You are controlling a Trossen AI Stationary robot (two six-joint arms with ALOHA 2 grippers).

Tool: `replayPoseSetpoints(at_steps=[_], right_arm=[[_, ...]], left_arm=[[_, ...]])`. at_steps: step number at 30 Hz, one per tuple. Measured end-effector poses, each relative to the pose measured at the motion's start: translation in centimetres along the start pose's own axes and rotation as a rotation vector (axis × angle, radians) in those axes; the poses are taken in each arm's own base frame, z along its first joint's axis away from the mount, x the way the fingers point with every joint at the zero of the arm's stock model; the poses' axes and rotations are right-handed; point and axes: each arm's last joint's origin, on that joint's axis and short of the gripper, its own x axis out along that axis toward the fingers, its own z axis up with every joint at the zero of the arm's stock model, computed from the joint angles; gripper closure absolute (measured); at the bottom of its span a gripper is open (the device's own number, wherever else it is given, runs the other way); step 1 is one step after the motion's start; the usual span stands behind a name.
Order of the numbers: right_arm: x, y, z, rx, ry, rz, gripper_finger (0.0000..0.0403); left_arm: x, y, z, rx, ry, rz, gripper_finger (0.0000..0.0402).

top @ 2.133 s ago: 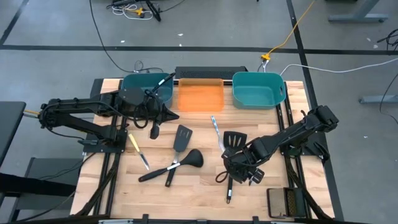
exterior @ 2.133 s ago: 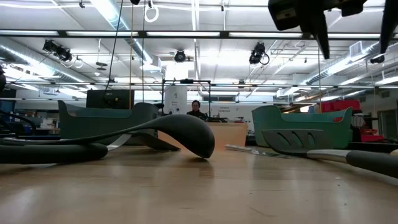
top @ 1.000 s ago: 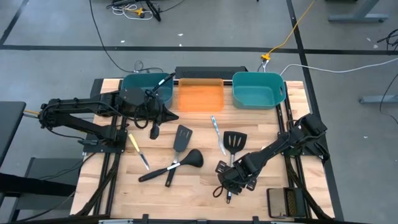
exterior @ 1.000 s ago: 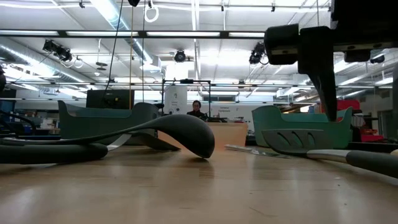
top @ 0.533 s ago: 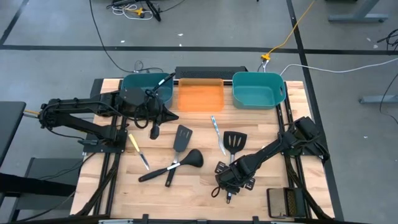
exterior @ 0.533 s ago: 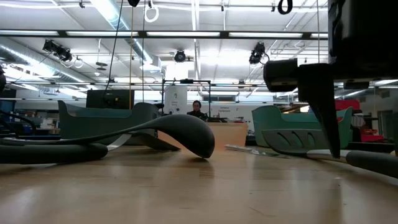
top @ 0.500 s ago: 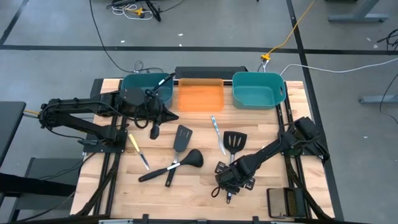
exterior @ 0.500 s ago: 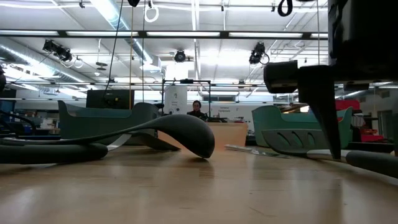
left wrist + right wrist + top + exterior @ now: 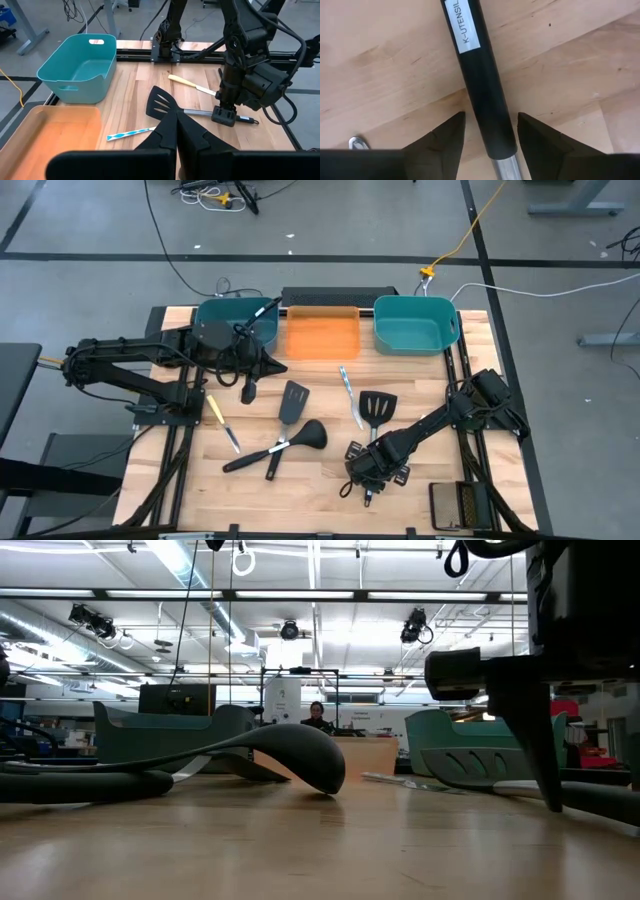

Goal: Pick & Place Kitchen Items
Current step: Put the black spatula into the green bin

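The right gripper (image 9: 487, 132) straddles a spatula (image 9: 375, 420) near the table's (image 9: 300, 490) front edge, fingers apart beside its black, white-labelled handle (image 9: 480, 75). The left gripper (image 9: 176, 131) is clenched, empty.

Beyond my wooden surface (image 9: 320, 480): grey concrete floor (image 9: 90, 220) crossed by black cables, a yellow cord (image 9: 470, 225), and long ceiling light strips (image 9: 180, 560) in an open workshop.

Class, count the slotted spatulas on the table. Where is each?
2. The first spatula lies mid-table near the orange bin. The second spatula lies beside it, its handle between the open fingers of the right tool. None appears hidden.
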Motion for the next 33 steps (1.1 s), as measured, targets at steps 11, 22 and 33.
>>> replayPoseSetpoints(at_steps=[11,22,33], right_arm=[[0.0,0.01,0.02,-0.006,-0.001,0.0,0.0259],[-0.01,0.01,0.02,-0.007,-0.002,0.0,0.0276],[-0.02,0.05,0.04,-0.024,-0.011,0.012,0.0297]], left_arm=[[0.0,0.0,0.0,0.0,0.0,0.0,0.0398],[0.0,0.0,0.0,0.0,0.0,0.0,0.0398],[0.0,-0.01,0.0,-0.01,0.0,0.0,0.0398]])
